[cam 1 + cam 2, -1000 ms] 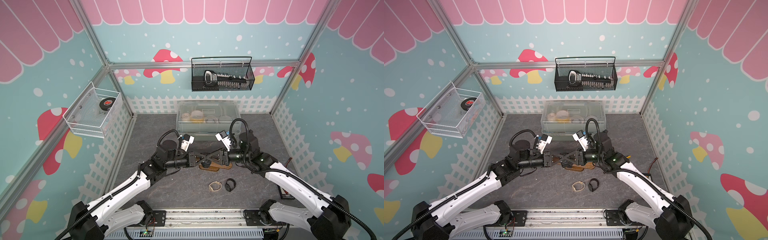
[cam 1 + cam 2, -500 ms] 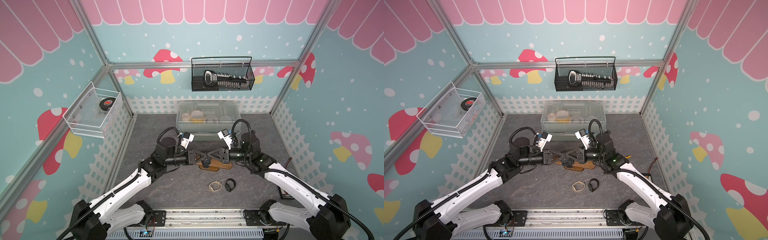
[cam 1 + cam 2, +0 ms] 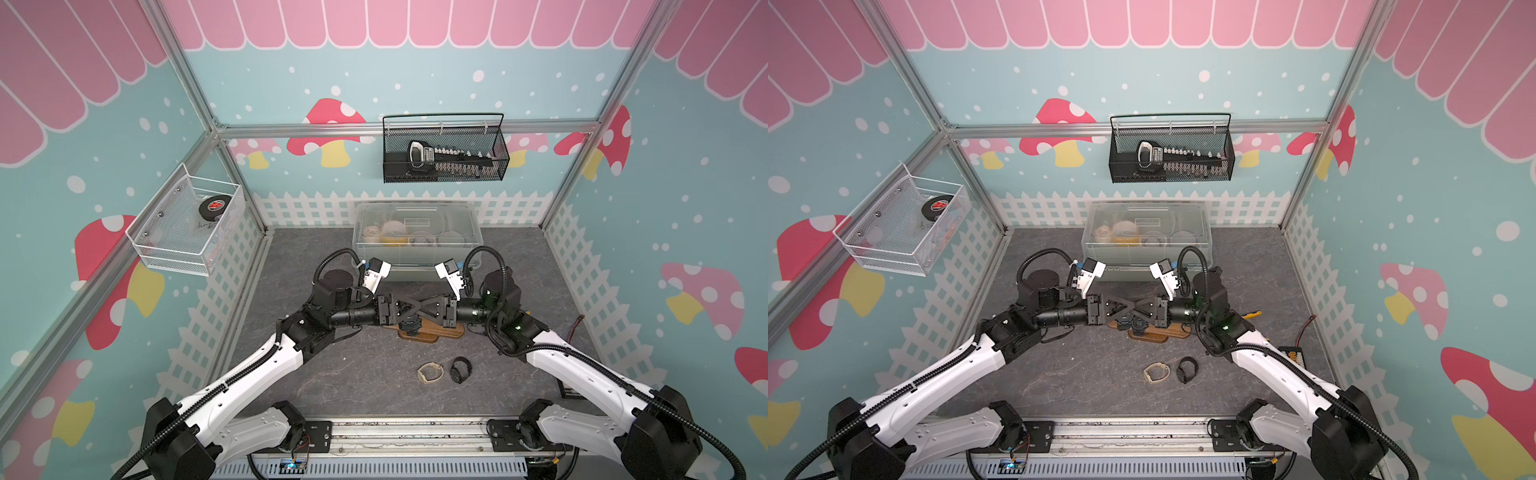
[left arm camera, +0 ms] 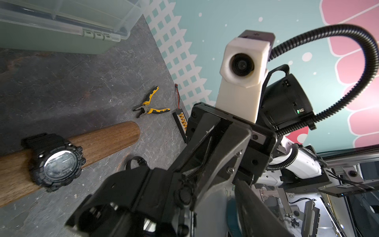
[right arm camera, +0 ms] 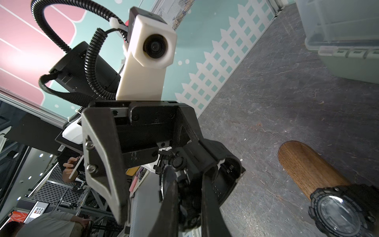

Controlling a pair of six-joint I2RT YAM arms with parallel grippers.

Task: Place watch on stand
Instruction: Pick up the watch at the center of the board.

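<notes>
The wooden stand lies mid-table, and one black watch is strapped round its bar. Both grippers meet just above it in both top views. My right gripper is shut on a second black watch, whose strap curls out past the fingers. My left gripper faces it with its jaws spread wide, one finger standing clear of the held watch. The held watch hangs over the stand near the watch worn on the bar.
A beige watch and a black watch lie on the table in front of the stand. A clear lidded box stands behind. Yellow pliers and a small connector board lie to the right. Two wire baskets hang on the walls.
The right gripper closed on the black watch, then the left gripper's jaws spread apart and let it go. Both arms stayed almost in place above the stand.
</notes>
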